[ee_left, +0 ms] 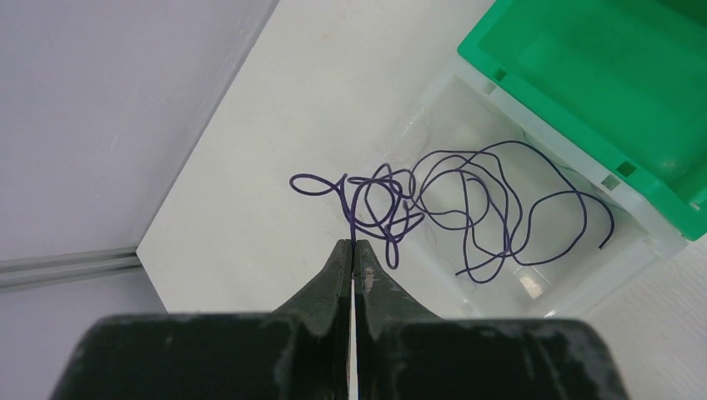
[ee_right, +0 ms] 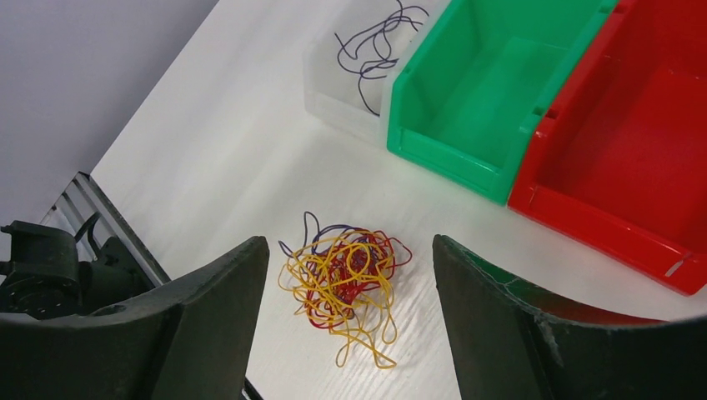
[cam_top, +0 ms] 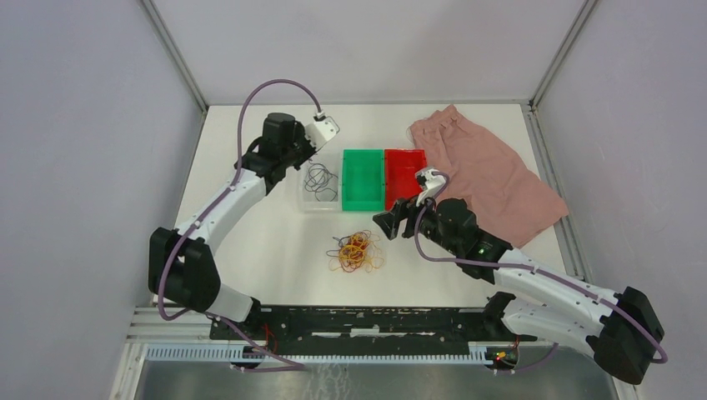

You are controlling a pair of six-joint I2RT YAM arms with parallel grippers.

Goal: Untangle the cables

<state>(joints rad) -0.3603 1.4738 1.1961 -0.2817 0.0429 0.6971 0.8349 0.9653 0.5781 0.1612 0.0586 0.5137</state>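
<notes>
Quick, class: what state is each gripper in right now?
Left gripper: closed on the purple cable.
Right gripper: open, empty, over the tangled cables.

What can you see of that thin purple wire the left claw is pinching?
The purple wire is one hair-thin, dark purple strand that looks plastic-coated. It curls into many loose, overlapping loops, with a tighter cluster near the left gripper, whose fingers are shut on it. Most loops spread over the clear bin beside the green bin. One small loop reaches left past the rim, over the white table. Whether it rests on the bin floor cannot be told.
</notes>
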